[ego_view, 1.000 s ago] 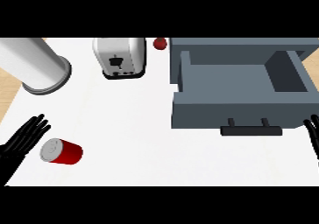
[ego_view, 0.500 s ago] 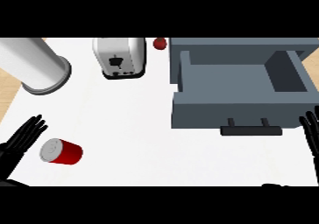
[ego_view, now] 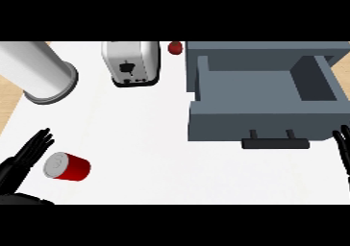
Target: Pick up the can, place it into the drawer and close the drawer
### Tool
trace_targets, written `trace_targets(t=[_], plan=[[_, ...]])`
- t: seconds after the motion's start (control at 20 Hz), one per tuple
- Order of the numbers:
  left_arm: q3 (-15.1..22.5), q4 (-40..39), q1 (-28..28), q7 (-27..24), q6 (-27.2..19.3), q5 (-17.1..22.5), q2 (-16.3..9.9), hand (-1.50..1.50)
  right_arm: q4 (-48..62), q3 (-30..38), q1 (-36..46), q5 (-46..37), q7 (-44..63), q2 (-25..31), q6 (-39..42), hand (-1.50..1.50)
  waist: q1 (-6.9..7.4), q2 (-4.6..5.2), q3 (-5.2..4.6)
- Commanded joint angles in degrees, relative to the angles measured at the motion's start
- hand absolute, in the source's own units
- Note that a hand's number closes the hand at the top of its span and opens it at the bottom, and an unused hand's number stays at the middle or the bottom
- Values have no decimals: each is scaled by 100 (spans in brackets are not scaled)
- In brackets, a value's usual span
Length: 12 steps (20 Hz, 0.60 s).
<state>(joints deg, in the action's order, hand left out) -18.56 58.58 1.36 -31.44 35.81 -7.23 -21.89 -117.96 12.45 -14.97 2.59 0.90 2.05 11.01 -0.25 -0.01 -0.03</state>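
Observation:
A red can [ego_view: 67, 166] with a silver lid stands upright on the white counter at the lower left. My left hand [ego_view: 21, 162] is just left of it, fingers straight and open, close to the can. The grey drawer [ego_view: 265, 97] stands pulled open at the upper right, with nothing inside and its dark handle [ego_view: 275, 142] facing me. My right hand [ego_view: 347, 149] shows at the right edge, open with fingers pointing up, right of the handle.
A white toaster [ego_view: 131, 62] stands at the top middle, with a small red object [ego_view: 175, 47] just right of it. A large white cylinder [ego_view: 34, 72] lies at the upper left. The counter's left edge borders a wooden floor [ego_view: 3, 102].
My left hand now shows more along the lower edge. The right hand has stayed at about the same height at the right edge. The can and drawer have not moved.

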Motion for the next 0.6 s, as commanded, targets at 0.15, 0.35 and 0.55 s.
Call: trace_targets(t=[0.15, 0.35, 0.55], plan=[[121, -346, -40, -296, 257, 83, -42, -150, -117, 92, 99, 24, 139, 12, -8, -150, 17, -2, 2], [255, -1676, 648, -1025, 17, -288, -222, -150, -327, -229, 41, -143, 312, -196, -163, -150, -22, 8, -3], [204, -1643, 592, -1191, 230, -68, -453, -150, -372, -31, -49, -19, 302, -81, 1, -150, -3, 0, 0]])
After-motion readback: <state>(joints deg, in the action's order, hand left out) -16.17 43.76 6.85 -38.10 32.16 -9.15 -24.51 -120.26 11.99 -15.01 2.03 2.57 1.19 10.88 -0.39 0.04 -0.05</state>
